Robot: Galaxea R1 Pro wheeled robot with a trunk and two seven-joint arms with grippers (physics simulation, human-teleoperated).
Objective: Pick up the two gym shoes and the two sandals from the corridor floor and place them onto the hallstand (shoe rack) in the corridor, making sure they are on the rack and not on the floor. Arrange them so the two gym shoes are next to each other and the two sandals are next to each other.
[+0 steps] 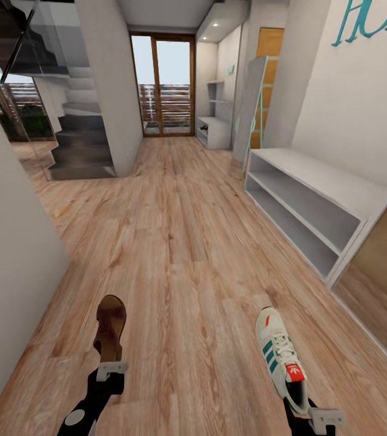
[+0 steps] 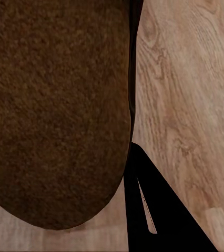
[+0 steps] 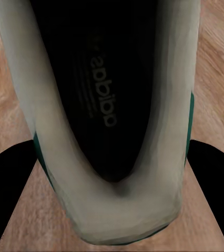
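Note:
A brown sandal (image 1: 111, 326) sticks out forward from my left gripper (image 1: 111, 366), which is shut on its heel end. In the left wrist view the sandal's brown sole (image 2: 54, 105) is close up, with one black finger (image 2: 156, 210) beside it. My right gripper (image 1: 305, 407) is shut on the heel of a white gym shoe (image 1: 280, 353) with green stripes and a red tab. The right wrist view looks into the gym shoe's dark opening (image 3: 104, 94), with a finger (image 3: 9, 184) on either side. The hallstand (image 1: 215, 131), with wall shelves above it, stands far down the corridor on the right.
A long pale grey two-tier bench (image 1: 314, 200) runs along the right wall, with a tall leaning panel (image 1: 251, 103) past it. A grey wall (image 1: 5, 254) closes in on the left. Dark stairs (image 1: 81, 142) and a glass door (image 1: 163, 85) lie ahead. Wood-plank floor (image 1: 181, 242) stretches between.

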